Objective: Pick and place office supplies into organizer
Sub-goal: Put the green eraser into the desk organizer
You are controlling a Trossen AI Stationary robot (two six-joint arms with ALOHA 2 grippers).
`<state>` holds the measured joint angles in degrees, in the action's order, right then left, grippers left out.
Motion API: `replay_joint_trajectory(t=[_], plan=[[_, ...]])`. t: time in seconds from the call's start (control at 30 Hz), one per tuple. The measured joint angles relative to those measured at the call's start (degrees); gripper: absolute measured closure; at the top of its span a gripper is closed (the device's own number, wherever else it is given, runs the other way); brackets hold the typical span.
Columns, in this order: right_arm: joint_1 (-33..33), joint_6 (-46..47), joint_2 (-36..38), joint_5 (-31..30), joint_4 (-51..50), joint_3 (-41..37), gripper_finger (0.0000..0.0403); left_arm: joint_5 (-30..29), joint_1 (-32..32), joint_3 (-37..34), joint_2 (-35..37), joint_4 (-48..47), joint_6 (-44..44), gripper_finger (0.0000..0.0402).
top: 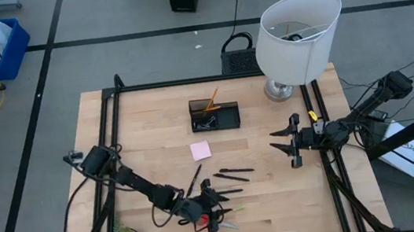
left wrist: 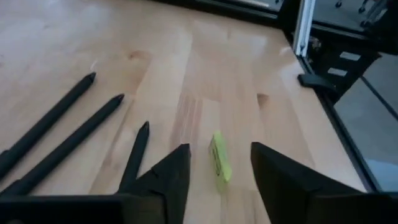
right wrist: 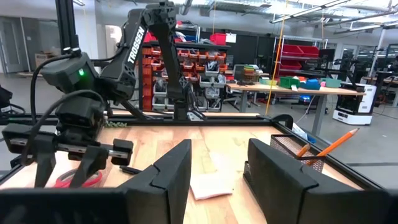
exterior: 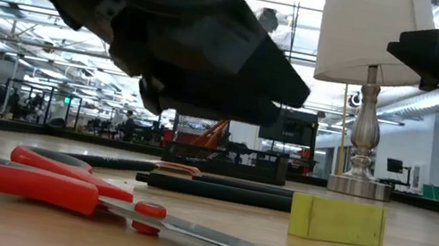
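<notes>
Tabletop (top: 155, 146) bears scissors (exterior: 80, 194), blades toward the right gripper (top: 283, 143).

Both arms are dark and jointed, with black cables looping off them; the left arm (right wrist: 134, 50) carries white TROSSEN lettering (plus a small green light), and its fingers (left wrist: 171, 180) are matte black wedges.

The black rectangular mesh organizer (top: 215, 116) stands near the worktop's far edge, holding an orange pencil (top: 212, 98). A pink sticky-note pad (top: 201, 150) lies mid-worktop; red-handled scissors (exterior: 55, 180) lie flat by the near edge.
</notes>
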<state>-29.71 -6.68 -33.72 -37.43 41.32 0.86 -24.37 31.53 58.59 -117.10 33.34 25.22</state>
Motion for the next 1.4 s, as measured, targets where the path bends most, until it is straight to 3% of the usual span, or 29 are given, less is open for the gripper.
replay_joint_trajectory(t=[0.2, 0.63, 0.93, 1.17, 1.4], plan=[[-0.02, 0.00, -0.01, 0.00, 0.02, 0.00, 0.0250, 0.55, 0.83, 0.00, 0.05, -0.33, -0.93, 0.0198], [0.00, -0.02, -0.09, 0.00, -0.12, -0.02, 0.0250, -1.22, 0.94, 3.76, -3.37, -0.27, -4.17, 0.0226], [0.00, -0.01, -0.37, 0.00, -0.45, -0.01, 0.0250, -2.18, 0.59, 9.28, -7.32, -8.58, -2.70, 0.0227], [0.00, -0.01, -0.45, 0.00, -0.07, 0.00, 0.0250, 0.79, 0.00, 12.13, -11.51, -8.67, -2.68, 0.0227], [0.00, 0.00, -0.61, 0.00, -0.28, -0.02, 0.0250, 0.49, -0.33, 12.26, -11.25, -10.41, -0.06, 0.0230]])
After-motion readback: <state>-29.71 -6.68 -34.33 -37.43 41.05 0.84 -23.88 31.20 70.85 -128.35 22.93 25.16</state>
